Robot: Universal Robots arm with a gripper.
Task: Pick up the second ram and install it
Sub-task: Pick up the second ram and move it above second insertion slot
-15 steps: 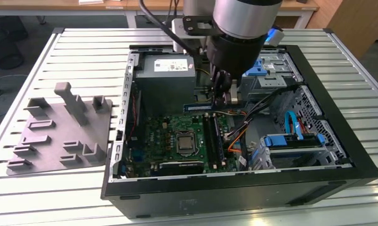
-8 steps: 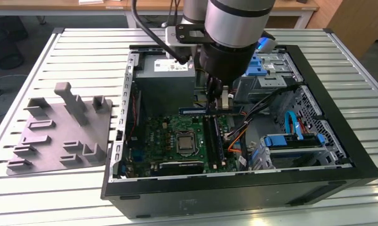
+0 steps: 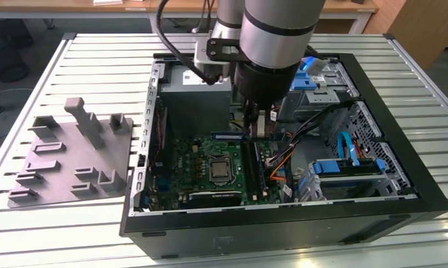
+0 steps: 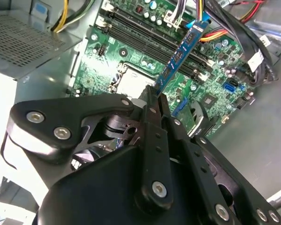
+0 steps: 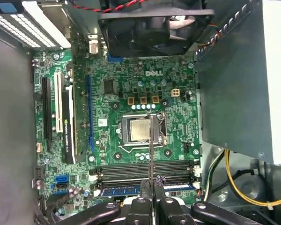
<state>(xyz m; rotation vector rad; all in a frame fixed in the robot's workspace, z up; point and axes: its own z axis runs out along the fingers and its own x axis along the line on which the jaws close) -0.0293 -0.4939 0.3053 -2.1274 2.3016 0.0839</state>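
Hand (image 4: 158, 101) low in the open PC case (image 3: 283, 231), second ram (image 4: 182, 51) clamped in it.
Green motherboard (image 5: 131, 93) below, with the black memory slots (image 5: 126, 171) just under the hand. The hand is closed narrow on the middle of the stick, which is held above the board, unseated. Its long axis juts away from the hand, seemingly crossing the slots' run, not along it.

The second ram (image 4: 181, 52) was a slim, long stick, its face bluish with small dark chips. It was clamped near its middle between the closed fingers of the claw (image 4: 155, 99), held clear above the motherboard and jutting out toward the memory slots (image 4: 150, 35).
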